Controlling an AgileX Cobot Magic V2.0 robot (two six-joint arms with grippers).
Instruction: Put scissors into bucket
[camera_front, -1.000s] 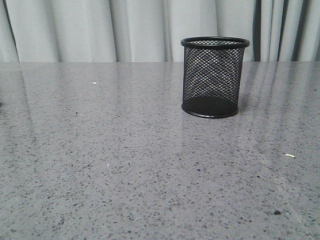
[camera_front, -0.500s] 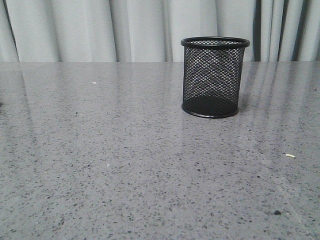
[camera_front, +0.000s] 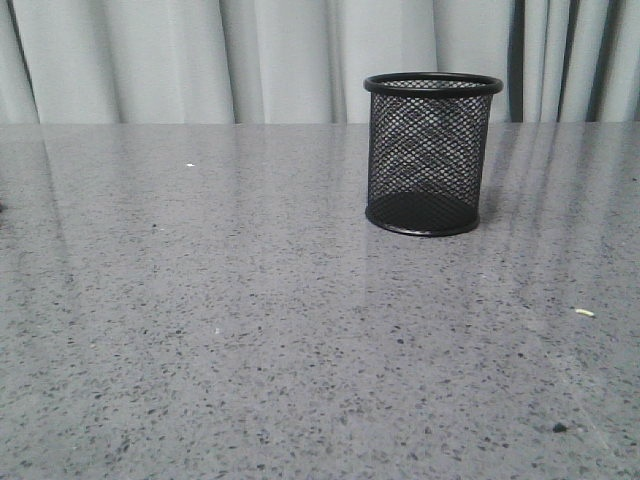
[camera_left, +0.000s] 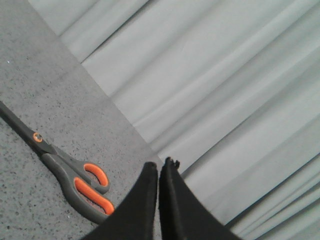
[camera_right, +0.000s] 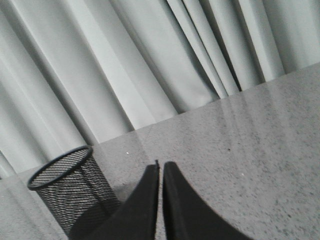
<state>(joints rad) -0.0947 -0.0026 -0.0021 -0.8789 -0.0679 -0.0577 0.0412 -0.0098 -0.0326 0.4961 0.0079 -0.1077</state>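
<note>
The bucket (camera_front: 431, 153), a black wire-mesh cup, stands upright on the grey speckled table, right of centre in the front view, and it looks empty. It also shows in the right wrist view (camera_right: 70, 192), beside my right gripper (camera_right: 160, 167), which is shut and empty. The scissors (camera_left: 65, 172), grey handles with orange inlay, lie flat on the table in the left wrist view, blades pointing away from my left gripper (camera_left: 159, 167). That gripper is shut and empty, close to the handles but apart from them. Both grippers are out of the front view, and only a dark bit of the scissors shows at its left edge.
Pale pleated curtains (camera_front: 200, 60) hang behind the table's far edge. Small crumbs lie on the table (camera_front: 250, 330), one pale crumb (camera_front: 584, 313) and one dark speck (camera_front: 558, 428) at the right front.
The front view has shifted very slightly; the bucket sits a few pixels further right. Nothing else differs.
</note>
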